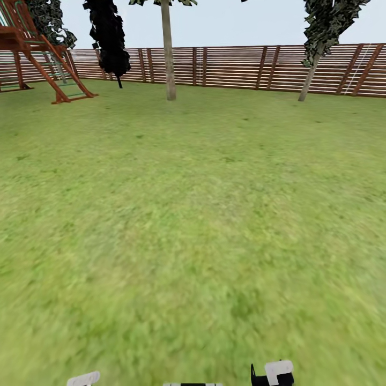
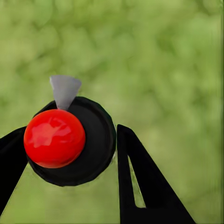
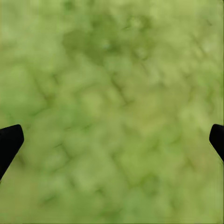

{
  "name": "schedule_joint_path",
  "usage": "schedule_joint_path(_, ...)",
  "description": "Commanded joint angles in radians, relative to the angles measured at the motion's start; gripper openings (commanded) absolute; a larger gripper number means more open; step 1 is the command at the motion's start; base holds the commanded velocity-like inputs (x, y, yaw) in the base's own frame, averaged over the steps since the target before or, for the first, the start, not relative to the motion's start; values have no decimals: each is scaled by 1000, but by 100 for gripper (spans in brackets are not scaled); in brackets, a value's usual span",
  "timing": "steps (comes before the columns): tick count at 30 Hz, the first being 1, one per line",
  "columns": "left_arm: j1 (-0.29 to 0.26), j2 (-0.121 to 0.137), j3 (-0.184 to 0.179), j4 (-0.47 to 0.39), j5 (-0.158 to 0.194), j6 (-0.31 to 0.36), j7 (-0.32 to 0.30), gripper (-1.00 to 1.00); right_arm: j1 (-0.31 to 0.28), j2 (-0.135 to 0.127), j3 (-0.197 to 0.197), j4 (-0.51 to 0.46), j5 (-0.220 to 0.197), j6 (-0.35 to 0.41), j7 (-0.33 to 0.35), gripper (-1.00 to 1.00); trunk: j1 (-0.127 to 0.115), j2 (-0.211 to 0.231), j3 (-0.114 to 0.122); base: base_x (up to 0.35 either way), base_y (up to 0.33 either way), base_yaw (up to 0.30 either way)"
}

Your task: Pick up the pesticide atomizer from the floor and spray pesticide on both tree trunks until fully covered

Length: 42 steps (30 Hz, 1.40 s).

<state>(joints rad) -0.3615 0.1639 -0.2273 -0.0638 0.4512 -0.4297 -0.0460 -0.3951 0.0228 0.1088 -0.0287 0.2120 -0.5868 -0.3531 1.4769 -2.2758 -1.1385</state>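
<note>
Between the left jaws [image 2: 70,154] sits the pesticide atomizer [image 2: 70,142], gripped from both sides, its red cap and grey nozzle facing the wrist camera. Well ahead stands a tree trunk [image 1: 168,53] before the fence [image 1: 236,67]. Right jaws [image 3: 112,140] hang wide open, holding nothing, over grass [image 1: 193,225].

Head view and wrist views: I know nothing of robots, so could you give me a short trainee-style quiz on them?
1. True or false: the right gripper is clamped on something.
2. The atomizer sits between the fingers of the left gripper. What colour is its cap? A blue, B red, C yellow.
3. Fill in: behind the straight trunk runs a slatted wooden ____.

Key: 1 false, its fingers are wide apart over grass; 2 B; 3 fence.
</note>
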Motion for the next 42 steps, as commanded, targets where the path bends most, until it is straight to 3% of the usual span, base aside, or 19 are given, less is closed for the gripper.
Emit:
schedule_joint_path(1,-1,0,-6,1,11,-3,-5,-100,-1,0,8,1,4,1,-10,100,0,0,-1,336,0,0)
schedule_joint_path(42,-1,0,-6,1,11,-3,-5,-100,-1,0,8,1,4,1,-10,100,0,0,-1,336,0,0)
